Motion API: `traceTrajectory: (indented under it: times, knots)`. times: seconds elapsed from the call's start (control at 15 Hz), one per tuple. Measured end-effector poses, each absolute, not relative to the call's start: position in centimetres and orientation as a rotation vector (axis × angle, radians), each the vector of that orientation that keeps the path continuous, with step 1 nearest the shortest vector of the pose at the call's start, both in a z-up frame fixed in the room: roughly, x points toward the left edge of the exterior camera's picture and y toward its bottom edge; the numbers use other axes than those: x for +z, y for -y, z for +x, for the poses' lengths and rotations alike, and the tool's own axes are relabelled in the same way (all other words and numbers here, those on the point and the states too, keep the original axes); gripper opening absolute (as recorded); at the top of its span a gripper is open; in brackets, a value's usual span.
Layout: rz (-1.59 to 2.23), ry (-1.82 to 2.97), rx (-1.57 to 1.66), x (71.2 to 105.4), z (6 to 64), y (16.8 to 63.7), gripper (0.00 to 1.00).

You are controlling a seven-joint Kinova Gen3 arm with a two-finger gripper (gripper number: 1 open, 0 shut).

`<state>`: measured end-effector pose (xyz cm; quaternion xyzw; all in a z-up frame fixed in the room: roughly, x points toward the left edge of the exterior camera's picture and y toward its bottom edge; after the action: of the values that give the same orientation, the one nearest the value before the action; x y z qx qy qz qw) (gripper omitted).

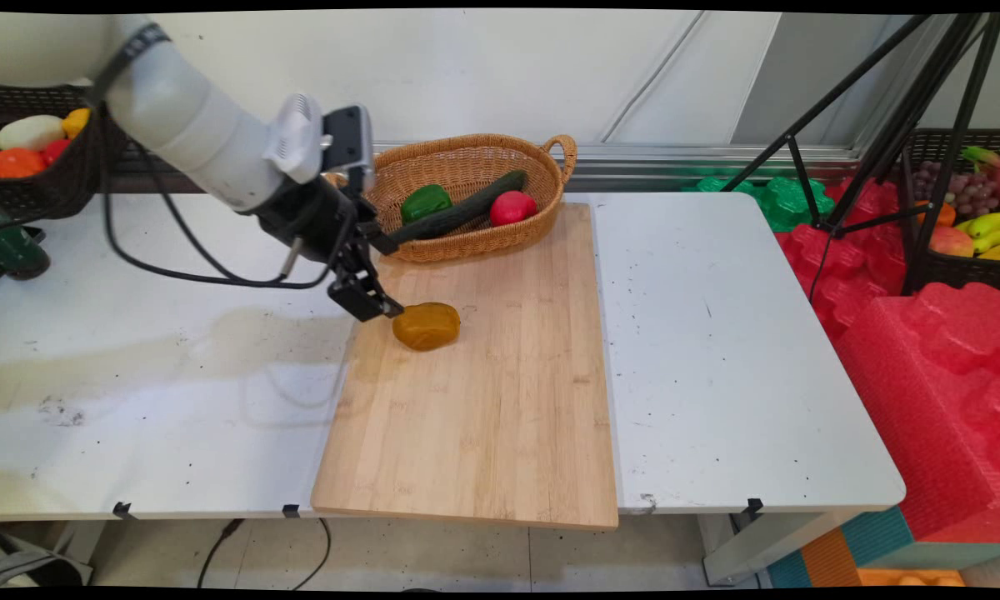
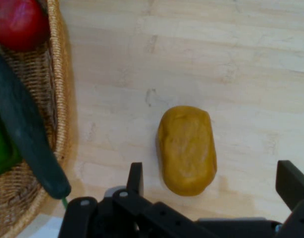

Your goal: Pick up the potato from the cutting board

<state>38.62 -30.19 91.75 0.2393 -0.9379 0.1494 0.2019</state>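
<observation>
Spread wide and holding nothing, the end effector (image 2: 211,181) hangs just above the brownish potato-like lump (image 1: 426,325), which lies loose on the wooden cutting board (image 1: 483,417). Further back, the wicker basket (image 1: 550,187) on the bench (image 1: 717,358) holds a green pepper (image 1: 425,201), cucumber (image 1: 458,215) and, probably, a red tomato (image 1: 512,207).

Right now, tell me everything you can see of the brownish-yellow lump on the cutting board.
The brownish-yellow lump is a smooth, rounded oblong, potato-like, mustard-brown with a dull, slightly dimpled skin. It lies flat on its side on the wooden cutting board, in the board's far left part, short of the wicker basket and apart from it. Only the board touches it. The gripper is open just beside it, one finger on either side of its near end in the hand view, neither touching it.
</observation>
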Motion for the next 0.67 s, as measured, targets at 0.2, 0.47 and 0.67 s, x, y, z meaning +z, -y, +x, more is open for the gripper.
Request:
traceTrajectory:
  times: [0.2, 0.47, 0.67]
  knots:
    - [0.661, 2.649, 0.393, 89.6, 37.5, 32.1, 1.00]
    - [0.662, 2.668, 0.369, 87.2, 35.7, 33.2, 1.00]
    - [0.681, 2.676, 0.357, 85.7, 35.1, 34.5, 1.00]
